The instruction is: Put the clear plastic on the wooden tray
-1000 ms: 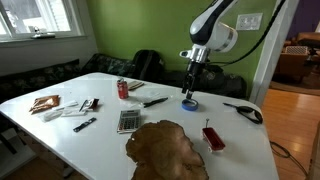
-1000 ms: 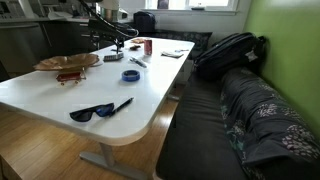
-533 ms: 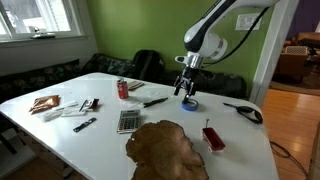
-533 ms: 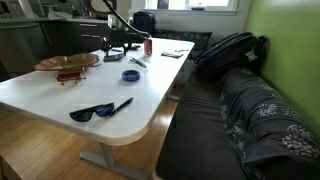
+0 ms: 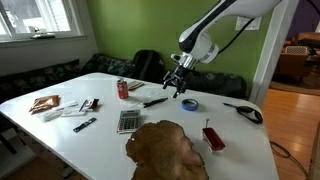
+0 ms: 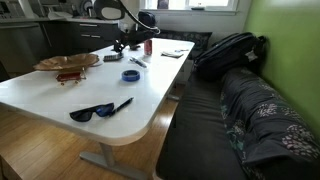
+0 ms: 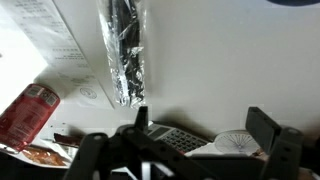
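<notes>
The clear plastic [image 7: 125,50] is a long crinkled silvery strip with something dark inside, lying flat on the white table just beyond my fingertips in the wrist view. In an exterior view it is the dark streak [image 5: 155,101] behind the calculator. The wooden tray [image 5: 167,150] is a big brown wavy-edged slab at the table's near edge, and it also shows in an exterior view [image 6: 65,62]. My gripper [image 5: 175,82] hangs tilted above the table, just right of the plastic. In the wrist view the gripper [image 7: 200,125] is open and empty.
A blue tape roll [image 5: 188,103] lies right of the gripper. A red can [image 5: 123,89], a grey calculator [image 5: 128,121], white packets [image 5: 62,113], a red item [image 5: 213,137] by the tray and sunglasses [image 5: 243,112] lie on the table. A dark sofa [image 6: 250,110] stands alongside.
The gripper has moved off the blue tape roll, leftward and slightly down toward the clear plastic, and has tilted. Nothing on the table has moved.
</notes>
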Motion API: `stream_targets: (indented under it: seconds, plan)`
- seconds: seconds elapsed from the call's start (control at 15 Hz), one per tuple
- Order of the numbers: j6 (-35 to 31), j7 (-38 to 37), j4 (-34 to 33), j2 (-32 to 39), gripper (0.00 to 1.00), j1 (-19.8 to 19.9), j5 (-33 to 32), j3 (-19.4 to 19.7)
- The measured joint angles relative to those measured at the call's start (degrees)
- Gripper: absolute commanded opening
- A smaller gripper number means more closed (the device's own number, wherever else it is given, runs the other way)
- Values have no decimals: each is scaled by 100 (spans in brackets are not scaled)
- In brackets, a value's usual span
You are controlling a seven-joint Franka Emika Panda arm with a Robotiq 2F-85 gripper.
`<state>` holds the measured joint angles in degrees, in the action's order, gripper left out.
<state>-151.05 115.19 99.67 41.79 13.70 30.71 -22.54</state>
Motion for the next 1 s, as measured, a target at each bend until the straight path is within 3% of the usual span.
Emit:
stream_targets:
  seconds: [0.27,0.6,1.0]
  plan:
    - [0,85,-71,66,100,75,12,-66]
    - [-1155,324,-144,256,100,-37,-450,7]
    - [-1627,-562,-581,808,100,-373,-1300,372]
